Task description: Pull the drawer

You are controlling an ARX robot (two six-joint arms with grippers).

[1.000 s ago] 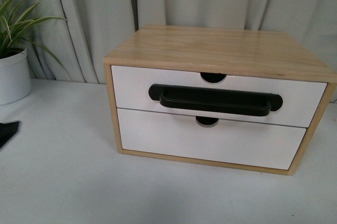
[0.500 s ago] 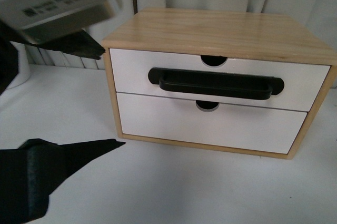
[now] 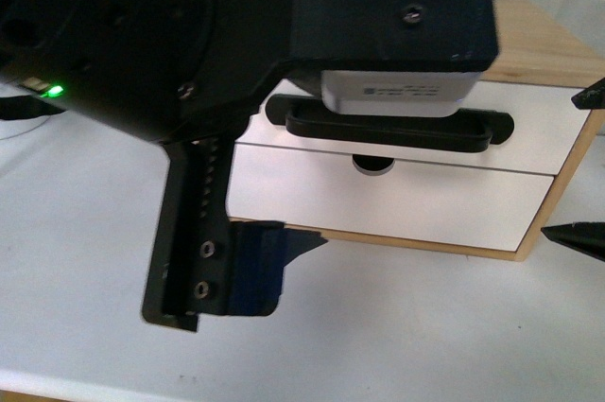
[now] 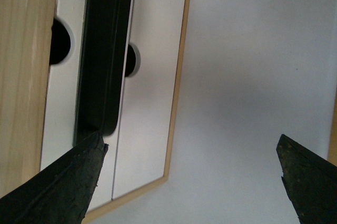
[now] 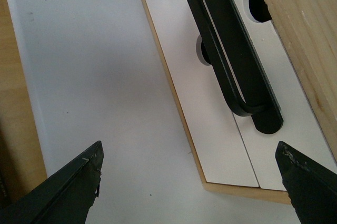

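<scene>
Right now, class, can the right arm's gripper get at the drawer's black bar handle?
Probably yes: the right gripper is open and faces the handle, and nothing stands between them.

drawer point(image 3: 539, 142) notch, left end: hidden behind left arm point(image 3: 142, 33) | right fingers point(image 3: 581, 236): cropped

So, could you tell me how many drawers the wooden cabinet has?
2. The upper drawer carries the black bar handle; the plain lower drawer sits directly beneath it. No others show.

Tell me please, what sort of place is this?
Probably an indoor robot test bench: a small wooden drawer cabinet stands on a plain white table, and a black robot arm hangs before it.
</scene>
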